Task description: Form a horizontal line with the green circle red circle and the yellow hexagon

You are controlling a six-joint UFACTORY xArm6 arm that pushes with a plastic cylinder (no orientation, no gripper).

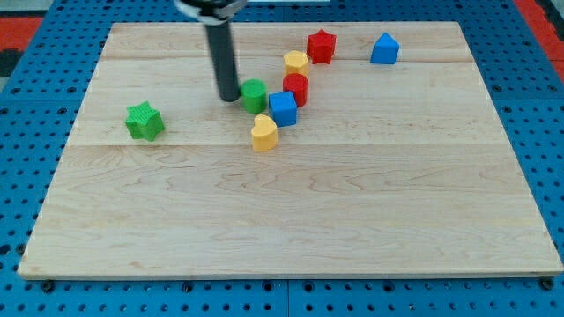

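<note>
Tip (pixel 230 97) touching green circle (pixel 254 94) on view's left; red circle (pixel 295 89) right.

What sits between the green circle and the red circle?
In the camera view, the blue cube sits partly between the green circle and red circle, slightly toward the view's bottom. My tip is just left of the green circle.

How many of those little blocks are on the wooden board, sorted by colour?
Green: 2, the green star and the green circle
Red: 2, the red star and the red circle
Yellow: 2, the yellow hexagon and the yellow heart
Blue: 2, the blue cube and a blue block
Total: 8
</note>
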